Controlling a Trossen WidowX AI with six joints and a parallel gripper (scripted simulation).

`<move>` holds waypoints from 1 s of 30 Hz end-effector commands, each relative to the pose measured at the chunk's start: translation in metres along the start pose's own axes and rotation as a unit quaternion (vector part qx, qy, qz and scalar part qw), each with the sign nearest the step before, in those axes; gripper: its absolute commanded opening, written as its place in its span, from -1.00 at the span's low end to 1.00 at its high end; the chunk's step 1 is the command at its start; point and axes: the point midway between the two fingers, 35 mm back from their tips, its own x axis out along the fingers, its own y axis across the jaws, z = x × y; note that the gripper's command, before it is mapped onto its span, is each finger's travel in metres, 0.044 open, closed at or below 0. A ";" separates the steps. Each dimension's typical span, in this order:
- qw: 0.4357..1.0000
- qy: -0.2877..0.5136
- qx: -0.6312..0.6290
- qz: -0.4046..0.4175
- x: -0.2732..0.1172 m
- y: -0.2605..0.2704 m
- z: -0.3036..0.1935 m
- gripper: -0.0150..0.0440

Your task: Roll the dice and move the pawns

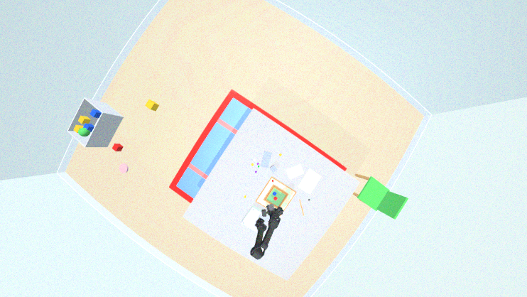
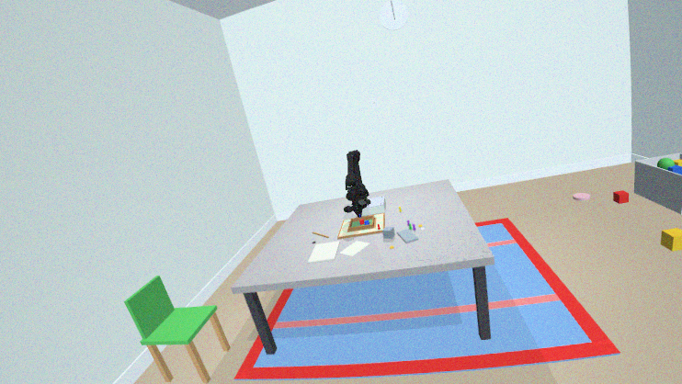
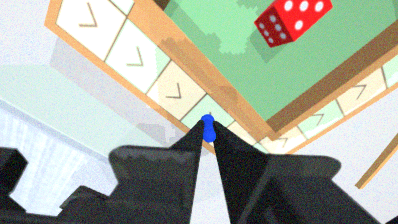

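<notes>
The blue pawn [image 3: 208, 121] stands between my fingertips on a pale green square of the board [image 1: 263, 196] [image 3: 175, 90], near the corner nearest the arm base. My gripper [image 2: 359, 214] [image 3: 207, 124] is shut on the blue pawn, low over the track. The red die [image 1: 275, 198] [image 2: 361, 221] [image 3: 300, 21] and the blue die [image 1: 274, 193] [image 2: 367, 222] lie in the green tray inside the track. The red die's top face is partly cut off in the wrist view. The red pawn [image 1: 272, 180] [image 2: 379, 227] stands at the track's far corner. The board's near corner is hidden by the arm in the top view.
A pale box [image 1: 251, 218] [image 2: 377, 205] stands beside the board, close to the arm. A wooden stick [image 1: 301, 207] [image 2: 320, 234] [image 3: 377, 162] lies on its other side. Beyond are white papers [image 1: 310, 180] [image 2: 324, 251], a grey cube [image 1: 273, 168] [image 2: 389, 232] and several small coloured pieces.
</notes>
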 end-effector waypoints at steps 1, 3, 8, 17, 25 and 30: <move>1.000 0.002 -0.002 -0.001 0.001 0.000 -0.001 -0.46; 1.000 0.002 -0.002 -0.001 0.001 0.000 -0.001 -0.49; 1.000 0.002 -0.002 -0.001 -0.010 -0.003 0.002 -0.49; 1.000 0.001 -0.002 -0.002 -0.053 -0.010 0.010 -0.49; 1.000 0.001 -0.002 -0.002 -0.094 -0.010 0.012 -0.49; 1.000 0.001 -0.002 -0.001 -0.119 -0.007 0.010 -0.49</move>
